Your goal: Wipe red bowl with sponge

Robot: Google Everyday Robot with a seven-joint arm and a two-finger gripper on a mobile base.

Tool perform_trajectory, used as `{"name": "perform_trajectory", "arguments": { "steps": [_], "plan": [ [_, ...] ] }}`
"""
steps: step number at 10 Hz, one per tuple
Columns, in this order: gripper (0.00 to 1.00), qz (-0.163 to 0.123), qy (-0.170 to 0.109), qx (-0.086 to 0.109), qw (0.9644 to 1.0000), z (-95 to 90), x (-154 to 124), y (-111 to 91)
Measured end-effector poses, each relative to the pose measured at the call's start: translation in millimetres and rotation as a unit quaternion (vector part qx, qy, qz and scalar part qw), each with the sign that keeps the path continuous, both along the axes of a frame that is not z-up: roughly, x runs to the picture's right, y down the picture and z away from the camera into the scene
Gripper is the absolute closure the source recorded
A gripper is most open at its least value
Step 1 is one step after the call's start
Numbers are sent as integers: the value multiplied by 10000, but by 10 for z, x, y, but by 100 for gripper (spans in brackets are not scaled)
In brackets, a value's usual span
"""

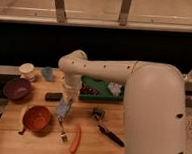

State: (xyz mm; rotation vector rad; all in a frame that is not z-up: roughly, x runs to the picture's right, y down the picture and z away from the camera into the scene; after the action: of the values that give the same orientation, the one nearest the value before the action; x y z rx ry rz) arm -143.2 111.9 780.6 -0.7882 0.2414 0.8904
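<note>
Just beside red bowl (36,118), sponge (62,111) in pincer (65,103)

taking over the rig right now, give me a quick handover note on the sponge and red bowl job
Gripper: shut on the light blue rectangular sponge, over the middle of the wooden table. The sponge appears lifted off the surface.
Round orange-red bowl: upright at the table's front left, just left of the sponge and not touching it.
Done: sponge is picked up.
Left: carry the sponge left into the bowl and wipe its inside; no wiping contact yet.
Note: the dark purple bowl further back left is not the target.
</note>
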Motion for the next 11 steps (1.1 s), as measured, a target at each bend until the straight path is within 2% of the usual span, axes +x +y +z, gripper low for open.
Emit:
{"name": "perform_trajectory", "arguments": {
  "steps": [2,3,7,9,11],
  "plan": [
    [100,-404,-332,158,9985,-148,-471,-14],
    [100,-460,-390,186,9980,-191,-580,-5],
    [100,-465,-327,185,9982,-178,-547,-6],
    [100,-486,-204,342,9980,-215,-433,-136],
    [100,-678,-294,433,9963,-237,-546,-226]
  ]
}}
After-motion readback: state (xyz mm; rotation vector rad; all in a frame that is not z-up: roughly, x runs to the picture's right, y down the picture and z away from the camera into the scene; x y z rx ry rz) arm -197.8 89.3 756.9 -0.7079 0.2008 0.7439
